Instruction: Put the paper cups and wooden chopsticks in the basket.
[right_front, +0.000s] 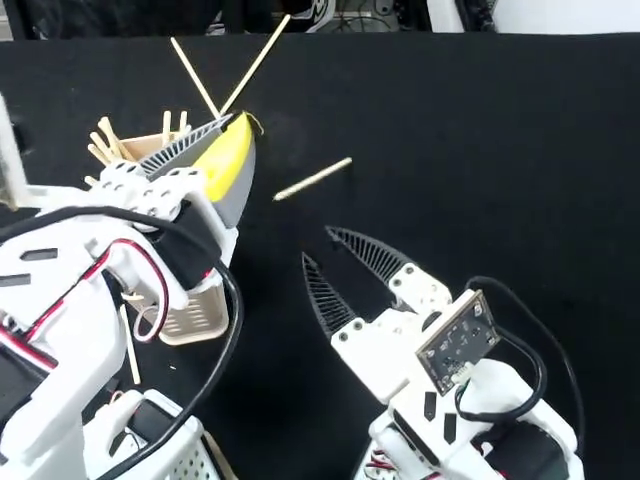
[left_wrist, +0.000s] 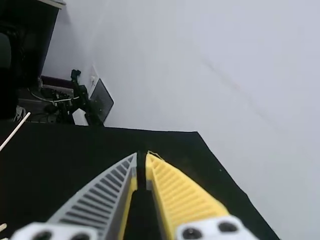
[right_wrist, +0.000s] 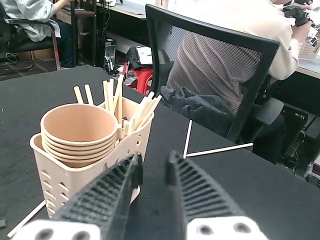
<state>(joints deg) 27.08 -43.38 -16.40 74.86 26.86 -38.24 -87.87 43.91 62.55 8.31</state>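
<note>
Well, the left gripper (right_front: 237, 122) has its jaws together, seemingly on nothing; the right gripper (right_front: 318, 246) has them apart. A clumsy pinch could roll the loose chopstick (right_front: 313, 179) away from the basket (right_front: 195, 322).

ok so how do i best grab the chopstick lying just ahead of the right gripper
At its middle, from straight above, with the right gripper turned so it closes across the shaft. The chopstick lies flat and slanted on the table, with bare cloth on both sides.

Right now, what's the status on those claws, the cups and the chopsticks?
Left gripper shut, empty, by the basket. Right gripper open, empty. Paper cups stacked in basket beside several chopsticks. Loose chopsticks on table.
</note>
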